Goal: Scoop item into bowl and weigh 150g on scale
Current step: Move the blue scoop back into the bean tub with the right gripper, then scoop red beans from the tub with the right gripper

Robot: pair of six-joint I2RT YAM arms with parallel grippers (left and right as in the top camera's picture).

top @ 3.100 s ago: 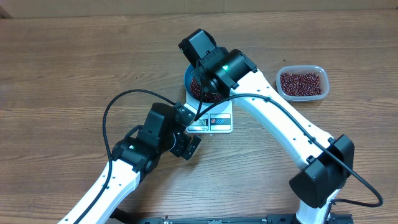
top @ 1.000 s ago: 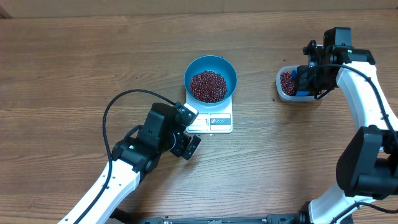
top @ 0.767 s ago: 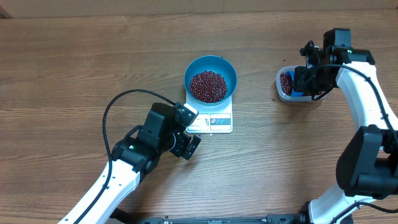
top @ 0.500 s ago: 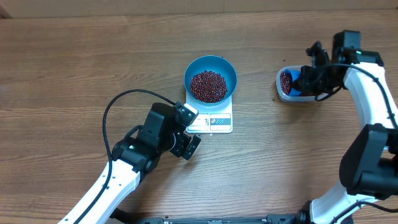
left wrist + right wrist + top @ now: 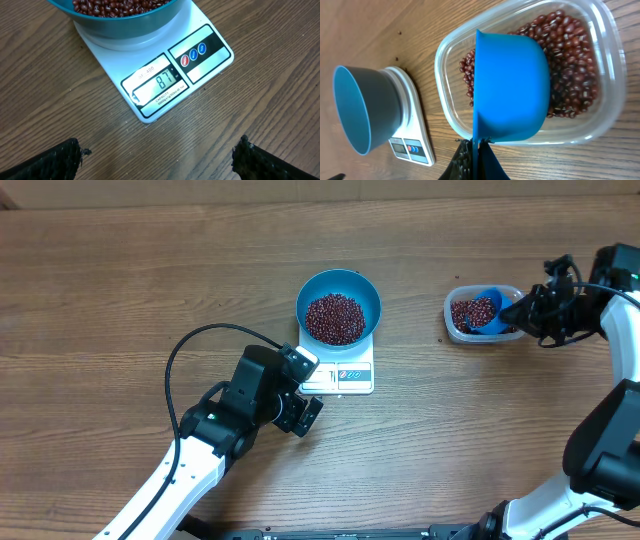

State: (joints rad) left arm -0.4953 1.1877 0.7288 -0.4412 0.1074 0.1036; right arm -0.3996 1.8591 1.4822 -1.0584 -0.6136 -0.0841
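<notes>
The blue bowl (image 5: 339, 305) stands on the white scale (image 5: 345, 373) with a heap of red-brown beans (image 5: 335, 318) in it. The scale's display (image 5: 159, 82) reads 87. My left gripper (image 5: 306, 390) hovers just in front of the scale, open and empty (image 5: 159, 150). At the right, my right gripper (image 5: 525, 308) is shut on the thin handle of a small blue scoop (image 5: 488, 312). The scoop (image 5: 512, 90) lies on its side inside the clear tub (image 5: 600, 130), over more beans (image 5: 570, 65). Its inside is hidden.
The clear tub (image 5: 483, 313) sits on the wooden table to the right of the scale. A black cable (image 5: 190, 350) loops over the table by my left arm. In the right wrist view the bowl (image 5: 365, 110) and scale (image 5: 412, 130) are at the left.
My right arm has drawn back to the right, uncovering the bowl. The scoop has swung with it and now lies in the tub. My left arm has not moved.
</notes>
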